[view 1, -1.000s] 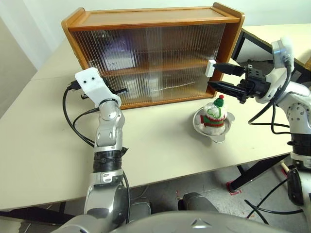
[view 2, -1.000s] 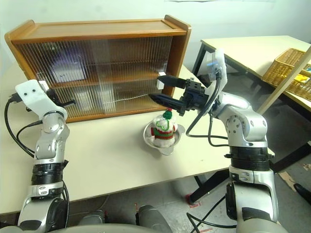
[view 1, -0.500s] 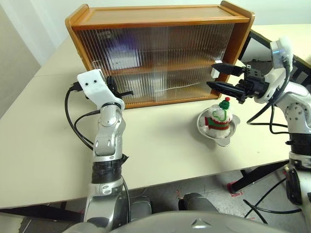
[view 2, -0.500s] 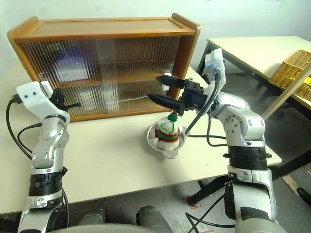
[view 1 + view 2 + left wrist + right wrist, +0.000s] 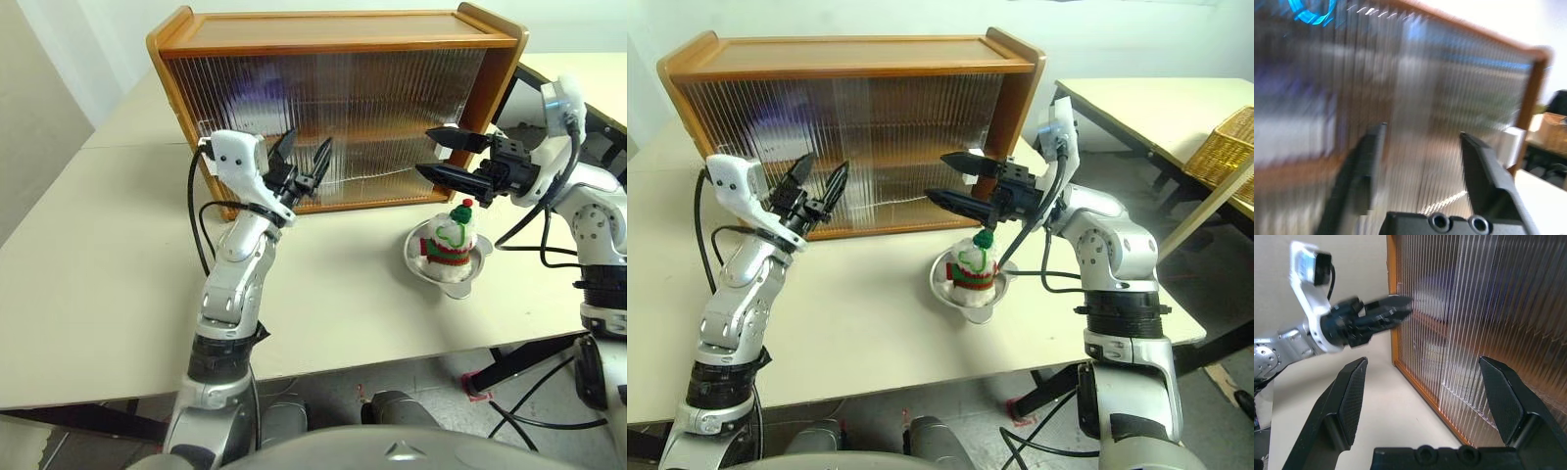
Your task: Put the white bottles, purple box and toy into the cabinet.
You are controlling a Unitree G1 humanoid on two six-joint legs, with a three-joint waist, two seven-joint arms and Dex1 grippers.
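Note:
The cabinet (image 5: 333, 29) stands at the back of the table with both ribbed sliding doors drawn across its front. A purple smear behind the upper left door (image 5: 257, 95) looks like the purple box. The white bottles are hidden. The toy (image 5: 451, 233), in a red-and-green sweater and green hat, sits in a steel bowl in front of the cabinet's right end. My left gripper (image 5: 306, 157) is open and empty, its tips close to the lower door, left of middle. My right gripper (image 5: 432, 153) is open above the toy, pointing along the door front by the white handle (image 5: 1511, 144).
The steel bowl (image 5: 421, 262) stands near the table's front right. My left arm's black cable (image 5: 196, 211) loops over the tabletop. A second table with a wicker basket (image 5: 1223, 147) is off to the right.
My left gripper has opened and swung right and up along the cabinet front. The right arm has held still. The camera has shifted.

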